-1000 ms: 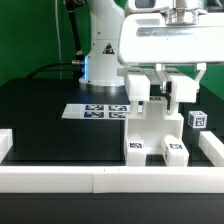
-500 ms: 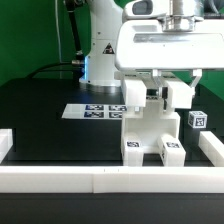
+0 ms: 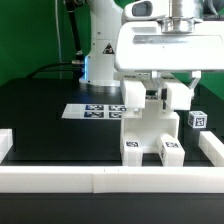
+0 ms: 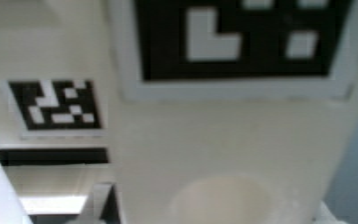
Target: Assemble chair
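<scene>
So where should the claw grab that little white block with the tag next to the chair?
Probably from straight above, pinching the small tagged block across its two upright side faces. It sits low and alone on the table between the chair and the border rail, so a sideways approach looks crowded while its top is open.

The arm (image 3: 160,45) is cut off by the exterior view's top edge. The gripper (image 3: 160,95) is partly hidden by the chair (image 3: 148,125). In the wrist view the chair is blurred and its large tag (image 4: 229,40) is cropped.
</scene>
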You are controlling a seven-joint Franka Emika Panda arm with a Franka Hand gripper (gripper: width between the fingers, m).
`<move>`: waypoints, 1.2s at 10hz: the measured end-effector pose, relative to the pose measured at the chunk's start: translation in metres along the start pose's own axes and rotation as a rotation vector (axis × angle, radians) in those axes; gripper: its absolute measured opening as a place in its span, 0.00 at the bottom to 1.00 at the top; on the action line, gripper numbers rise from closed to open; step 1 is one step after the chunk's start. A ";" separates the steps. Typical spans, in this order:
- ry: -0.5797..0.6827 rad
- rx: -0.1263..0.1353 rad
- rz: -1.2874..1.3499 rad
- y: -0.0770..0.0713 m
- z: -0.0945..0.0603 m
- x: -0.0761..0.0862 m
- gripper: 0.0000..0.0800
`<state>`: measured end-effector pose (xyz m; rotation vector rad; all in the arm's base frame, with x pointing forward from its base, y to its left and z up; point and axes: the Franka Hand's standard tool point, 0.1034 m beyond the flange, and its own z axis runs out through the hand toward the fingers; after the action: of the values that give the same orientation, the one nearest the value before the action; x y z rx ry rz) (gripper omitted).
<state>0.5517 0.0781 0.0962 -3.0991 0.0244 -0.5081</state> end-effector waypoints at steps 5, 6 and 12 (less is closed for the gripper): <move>-0.014 -0.013 -0.019 0.005 0.013 -0.008 0.36; -0.007 -0.014 -0.021 0.005 0.013 -0.007 0.36; 0.037 -0.028 -0.043 0.012 0.021 -0.004 0.36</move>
<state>0.5540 0.0666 0.0750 -3.1237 -0.0362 -0.5715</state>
